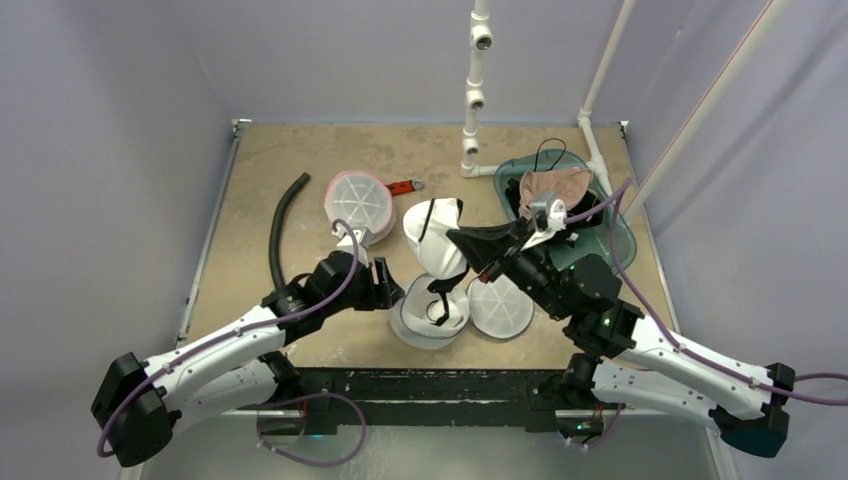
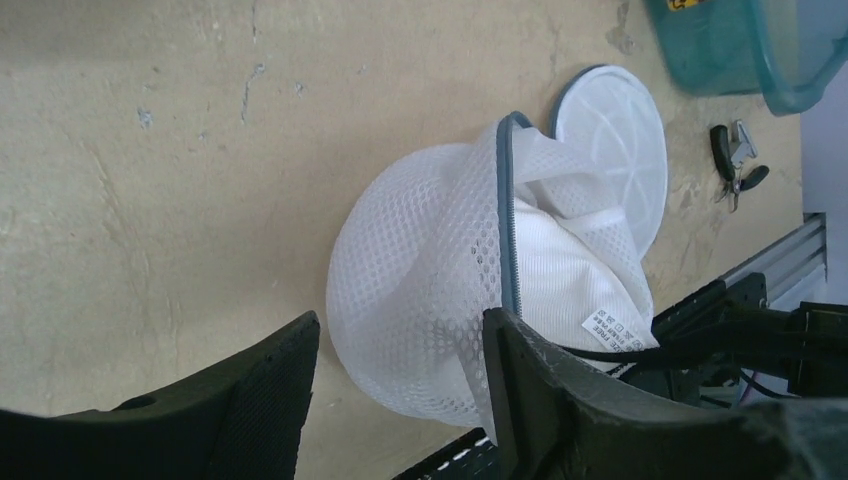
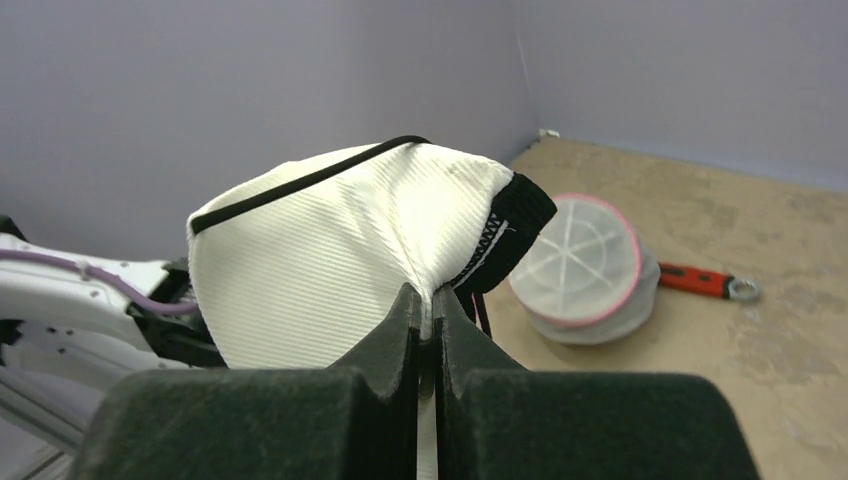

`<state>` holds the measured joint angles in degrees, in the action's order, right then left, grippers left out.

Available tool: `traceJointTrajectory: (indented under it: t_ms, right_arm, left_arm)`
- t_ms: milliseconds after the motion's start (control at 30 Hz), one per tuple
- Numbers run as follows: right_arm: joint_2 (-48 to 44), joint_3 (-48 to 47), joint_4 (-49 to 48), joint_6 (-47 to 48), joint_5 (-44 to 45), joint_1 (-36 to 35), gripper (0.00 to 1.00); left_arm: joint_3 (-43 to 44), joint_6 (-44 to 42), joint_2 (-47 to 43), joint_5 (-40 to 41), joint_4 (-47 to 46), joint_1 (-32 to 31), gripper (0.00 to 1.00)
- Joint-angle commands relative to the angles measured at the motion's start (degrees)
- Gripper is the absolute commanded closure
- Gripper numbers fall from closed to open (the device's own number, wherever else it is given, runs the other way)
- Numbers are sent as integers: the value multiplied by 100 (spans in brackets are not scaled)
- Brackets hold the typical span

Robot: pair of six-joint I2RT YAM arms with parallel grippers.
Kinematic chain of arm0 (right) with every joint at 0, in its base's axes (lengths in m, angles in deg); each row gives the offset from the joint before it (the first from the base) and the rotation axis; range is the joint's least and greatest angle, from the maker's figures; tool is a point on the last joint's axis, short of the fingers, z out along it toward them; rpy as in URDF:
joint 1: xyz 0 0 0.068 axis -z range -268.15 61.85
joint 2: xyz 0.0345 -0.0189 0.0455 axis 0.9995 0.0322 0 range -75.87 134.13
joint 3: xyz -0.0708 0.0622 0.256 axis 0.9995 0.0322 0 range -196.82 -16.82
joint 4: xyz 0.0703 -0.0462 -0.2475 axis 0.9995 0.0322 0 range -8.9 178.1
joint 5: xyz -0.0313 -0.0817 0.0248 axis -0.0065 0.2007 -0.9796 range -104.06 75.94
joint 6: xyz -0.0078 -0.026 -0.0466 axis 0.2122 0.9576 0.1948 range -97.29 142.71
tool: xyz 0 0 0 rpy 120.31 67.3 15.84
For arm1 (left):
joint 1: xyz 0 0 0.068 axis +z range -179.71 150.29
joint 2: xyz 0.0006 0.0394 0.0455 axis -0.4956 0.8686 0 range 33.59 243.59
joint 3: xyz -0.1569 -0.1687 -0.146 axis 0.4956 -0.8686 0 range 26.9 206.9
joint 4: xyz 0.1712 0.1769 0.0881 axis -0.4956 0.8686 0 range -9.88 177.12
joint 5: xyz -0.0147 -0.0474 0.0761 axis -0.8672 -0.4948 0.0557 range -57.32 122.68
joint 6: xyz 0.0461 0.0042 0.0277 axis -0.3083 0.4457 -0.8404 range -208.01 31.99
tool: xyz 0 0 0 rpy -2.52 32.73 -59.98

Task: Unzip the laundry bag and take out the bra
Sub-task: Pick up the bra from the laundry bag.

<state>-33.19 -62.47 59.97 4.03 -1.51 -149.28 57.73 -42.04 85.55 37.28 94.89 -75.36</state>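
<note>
The white mesh laundry bag [image 1: 428, 318] lies unzipped near the front edge, its round lid [image 1: 500, 306] flopped open to the right. My right gripper [image 1: 457, 238] is shut on the white bra [image 1: 437, 228] with black straps and holds one cup lifted above the bag. The right wrist view shows the fabric [image 3: 330, 240] pinched in that gripper [image 3: 428, 305]. My left gripper [image 1: 394, 293] stands open just left of the bag. From the left wrist, the mesh [image 2: 420, 270] sits beyond the open gripper [image 2: 400, 370], with white ribbed fabric and a label [image 2: 575, 285] inside the zip edge.
A second mesh bag with a pink rim [image 1: 358, 200] and a red wrench [image 1: 405, 187] lie further back. A black hose [image 1: 280, 235] curves at the left. A teal bin [image 1: 600, 235] holding a beige garment [image 1: 553, 185] stands at the right, beside white pipes [image 1: 475, 95].
</note>
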Motion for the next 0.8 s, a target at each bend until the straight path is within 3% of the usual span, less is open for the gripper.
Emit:
traceJointTrajectory:
  t_ms: [0,167,467,600,767]
  right_arm:
    - [-271,420,126,-123,216,-17,100]
    - [-605,920,542,-331,65,-15,100]
    - [-1016,1538,1247,-1297,737,-20,100]
    - [-729,1617,1475,-1970,1370,-15,100]
    - [137,1175,1857,-2640,1870,27,100]
  left_arm:
    - [-230,244,115,-429,-714,30,42]
    - [-318,196,258,-813,-969,33,48]
    - [-212,160,-554,-816,-665,28,40]
    - [-157,-217,-1186,-607,-383,21,39]
    - [-417,-576,-1638,-652,-674,17,39]
